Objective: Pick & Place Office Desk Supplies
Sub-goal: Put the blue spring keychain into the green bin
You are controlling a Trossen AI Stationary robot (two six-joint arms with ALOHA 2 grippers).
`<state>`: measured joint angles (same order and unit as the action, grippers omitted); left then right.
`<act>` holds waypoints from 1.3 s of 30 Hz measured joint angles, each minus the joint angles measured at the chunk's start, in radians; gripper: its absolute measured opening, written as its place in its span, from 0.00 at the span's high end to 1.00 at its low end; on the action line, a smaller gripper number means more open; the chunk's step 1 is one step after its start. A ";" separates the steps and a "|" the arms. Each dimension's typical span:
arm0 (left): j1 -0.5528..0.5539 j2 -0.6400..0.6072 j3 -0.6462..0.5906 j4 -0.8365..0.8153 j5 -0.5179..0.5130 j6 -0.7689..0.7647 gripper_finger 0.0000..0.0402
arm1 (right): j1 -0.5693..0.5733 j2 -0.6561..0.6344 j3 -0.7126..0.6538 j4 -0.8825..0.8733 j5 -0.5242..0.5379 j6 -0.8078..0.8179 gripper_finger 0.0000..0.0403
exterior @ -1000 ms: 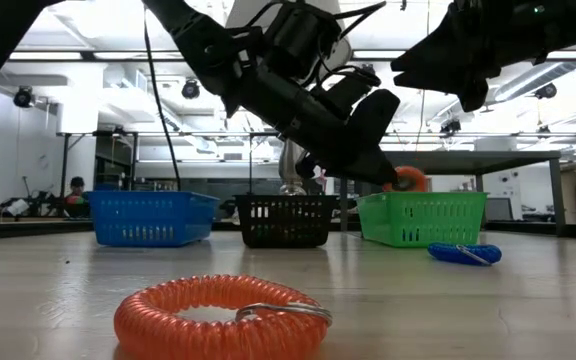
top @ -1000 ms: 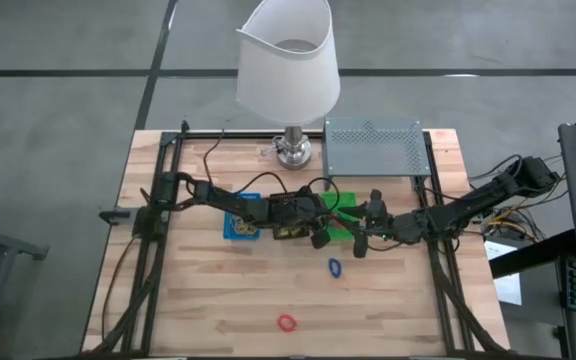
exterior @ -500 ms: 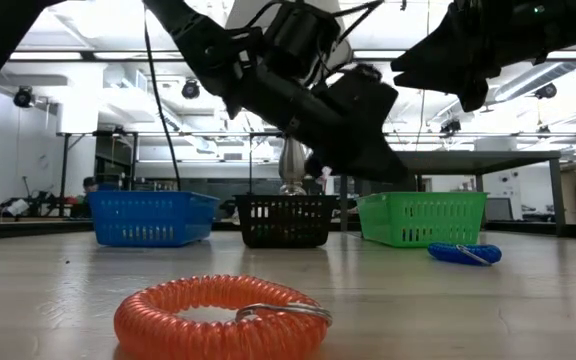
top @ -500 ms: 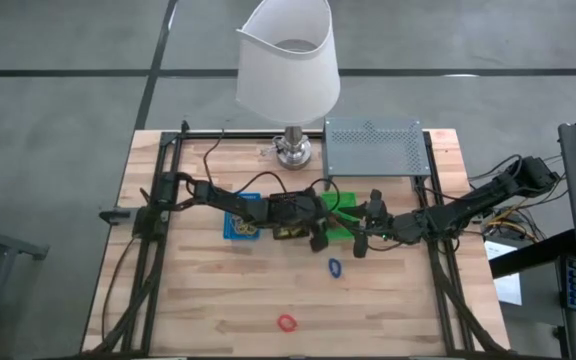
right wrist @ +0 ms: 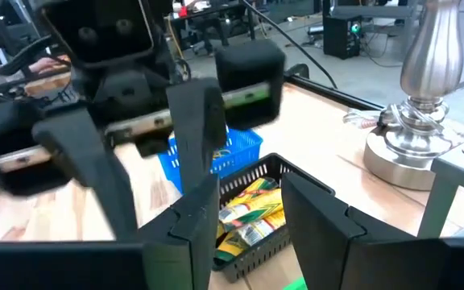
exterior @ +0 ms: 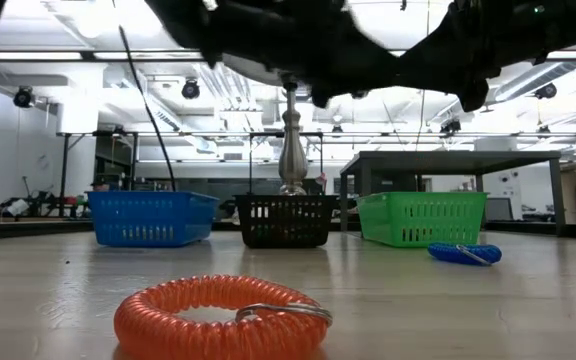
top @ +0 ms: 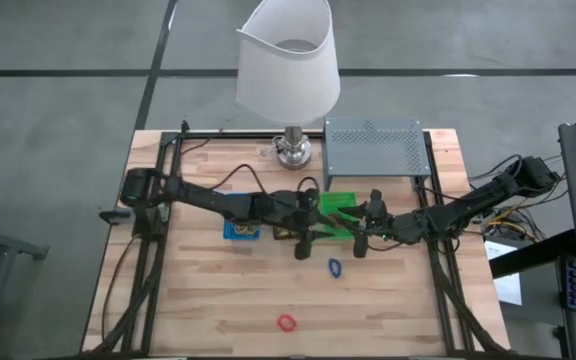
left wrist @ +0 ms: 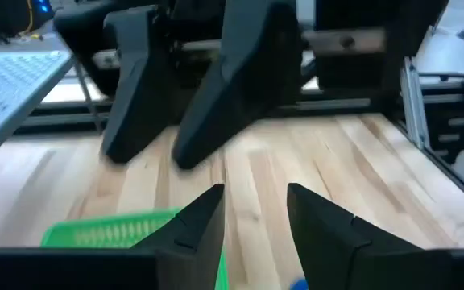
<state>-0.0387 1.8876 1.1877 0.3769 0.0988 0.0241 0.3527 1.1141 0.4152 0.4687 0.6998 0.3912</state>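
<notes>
**Left hand pulls back from green tray, empty**

Left hand has lifted off the green tray, fingers parted, nothing held; orange item gone, likely dropped in. Right hand hovers beside, released, empty. Blue ring and red ring wait on tabletop. Lamp and 2 crowded arms obstruct.

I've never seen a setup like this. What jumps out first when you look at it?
A big white lamp stands at the table's far edge, beside a grey perforated shelf. Mid-table, two dark arms meet over a row of blue, black and green trays; yellow packets lie in the black one. Nearer the front lie a red coil ring and a blue ring.
</notes>
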 joint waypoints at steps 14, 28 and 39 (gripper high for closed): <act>-0.001 -0.596 -0.607 0.176 -0.028 0.033 0.64 | 0.000 0.000 0.000 -0.007 0.000 0.000 0.67; 0.009 -1.061 -0.834 0.119 -0.028 -0.030 0.64 | 0.000 0.000 0.000 -0.023 0.000 0.000 0.67; 0.022 -1.218 -0.859 -0.208 -0.303 0.031 0.64 | 0.000 0.000 0.000 -0.024 0.000 0.000 0.67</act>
<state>-0.0170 0.6700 0.3282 0.1693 -0.2042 0.0549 0.3527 1.1141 0.4152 0.4450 0.6998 0.3912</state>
